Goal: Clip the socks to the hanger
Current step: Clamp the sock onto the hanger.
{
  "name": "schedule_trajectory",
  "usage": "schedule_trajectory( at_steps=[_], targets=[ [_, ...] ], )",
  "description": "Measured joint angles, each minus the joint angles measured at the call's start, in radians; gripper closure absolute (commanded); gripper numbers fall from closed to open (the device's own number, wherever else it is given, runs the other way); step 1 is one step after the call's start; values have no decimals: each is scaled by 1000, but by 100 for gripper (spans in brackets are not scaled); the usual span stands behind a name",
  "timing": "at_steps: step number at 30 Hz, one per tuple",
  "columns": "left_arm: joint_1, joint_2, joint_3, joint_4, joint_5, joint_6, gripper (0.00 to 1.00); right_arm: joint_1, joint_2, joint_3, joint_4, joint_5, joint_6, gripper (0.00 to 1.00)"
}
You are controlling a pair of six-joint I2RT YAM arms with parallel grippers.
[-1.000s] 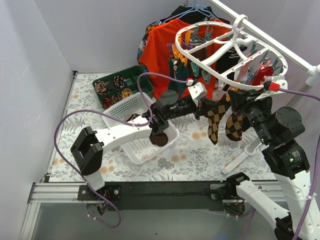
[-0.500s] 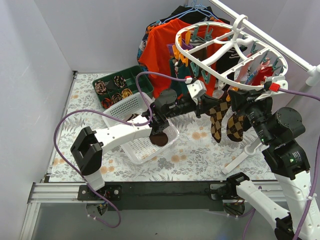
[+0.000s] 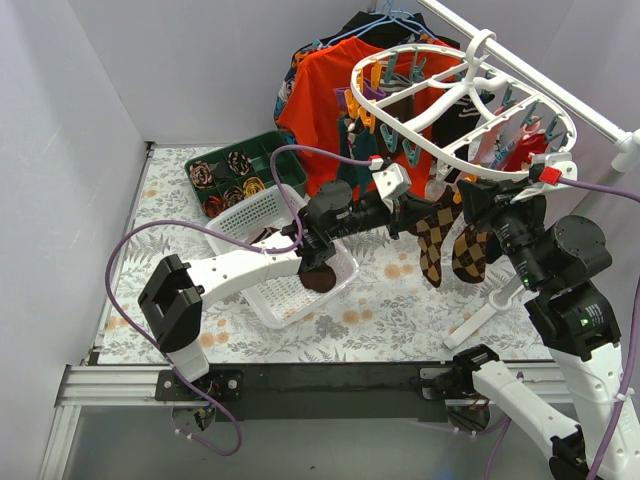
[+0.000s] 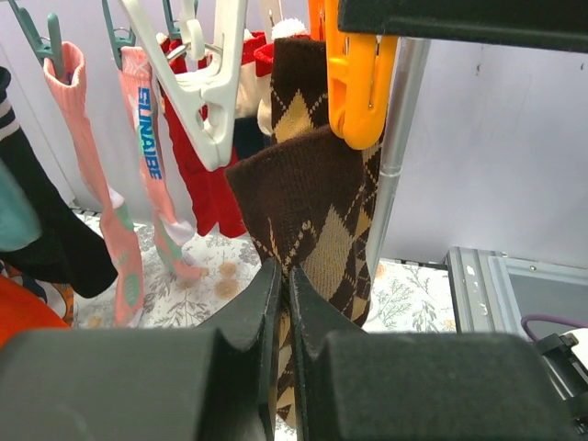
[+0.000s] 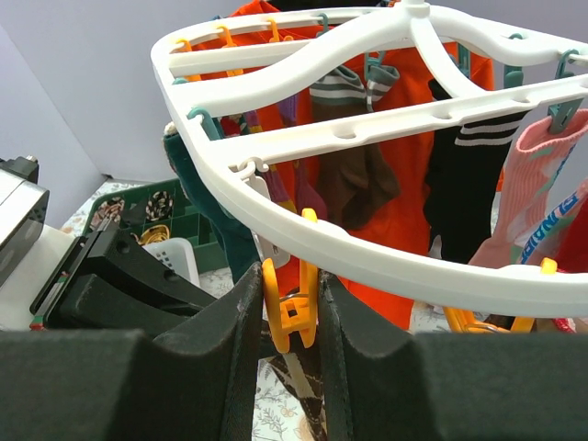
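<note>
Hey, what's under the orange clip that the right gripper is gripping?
A brown argyle sock hangs right under the orange clip, its folded top at the clip's mouth; the left gripper pinches it lower down. The clip's body hides whether it has the fabric caught.

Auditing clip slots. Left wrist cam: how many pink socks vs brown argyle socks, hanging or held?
pink socks: 2
brown argyle socks: 2 (one behind, beside the orange clip; one in front, pinched in the left end effector)
total: 4
</note>
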Motion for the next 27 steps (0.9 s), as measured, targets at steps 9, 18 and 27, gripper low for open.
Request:
schedule_trajectory(
  at_steps=[9,18,27],
  targets=[
    [0,-8,-4,-3,8,7,100,0,0,0,0,6,-4,99],
    [0,-20,-13,-12,18,11,100,0,0,0,0,14,-12,99],
    [0,-20,-16,-28,30,11,100,0,0,0,0,24,-20,99]
  ],
)
